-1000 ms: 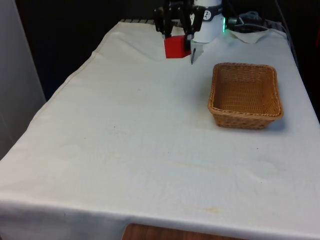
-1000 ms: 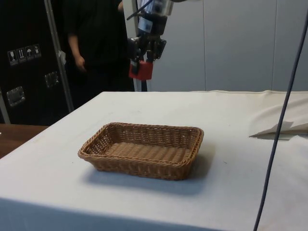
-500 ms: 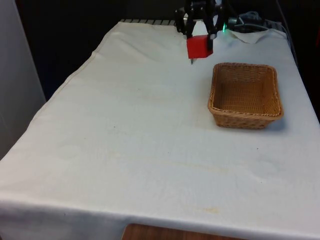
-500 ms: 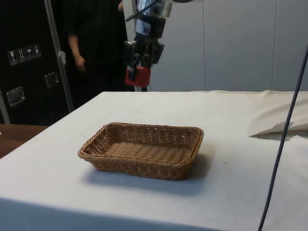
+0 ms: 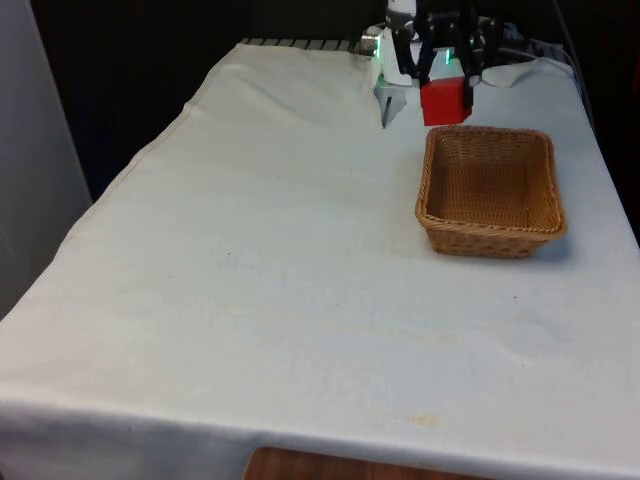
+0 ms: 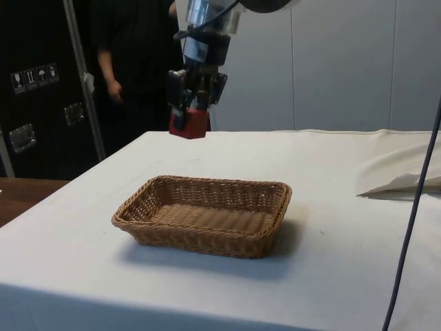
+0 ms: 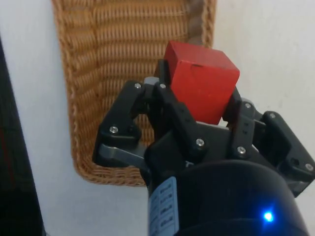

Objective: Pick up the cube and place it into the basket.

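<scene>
One red cube, one wicker basket, one gripper: that is your whole count of task things on the white cloth.

You have the cube clamped between the two black fingers, the jaws closed only as far as the cube's width allows, pressing on two opposite faces. In the wrist view the cube sits tilted between the fingers, with the basket's weave and rim under and beside it.

The cube is off the table, in the air. In the side view you see it hanging from the gripper above the table, higher than the basket and beyond its far rim. In the front view it sits just past the basket's far edge, towards that rim's corner on the front view's left. Whether it is over the basket's inside or just outside the rim, you cannot tell for certain.

The basket is rectangular, shallow, light brown, with nothing in it.

Around: a person in dark clothing stands behind the table in the side view, one hand hanging down. A grey cable hangs in the near foreground of that view. Nothing lies on the cloth between the gripper and the basket.
</scene>
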Action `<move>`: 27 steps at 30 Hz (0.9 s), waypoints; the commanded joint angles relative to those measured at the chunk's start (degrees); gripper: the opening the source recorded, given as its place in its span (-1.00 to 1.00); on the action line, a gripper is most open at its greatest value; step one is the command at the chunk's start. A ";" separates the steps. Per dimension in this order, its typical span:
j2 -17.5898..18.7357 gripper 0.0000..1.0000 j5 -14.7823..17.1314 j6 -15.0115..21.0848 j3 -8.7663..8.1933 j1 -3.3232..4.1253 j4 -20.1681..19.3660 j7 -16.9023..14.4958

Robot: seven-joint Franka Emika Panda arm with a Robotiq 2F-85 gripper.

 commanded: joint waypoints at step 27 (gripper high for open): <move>6.82 -0.96 -1.89 2.58 7.62 0.00 2.46 4.41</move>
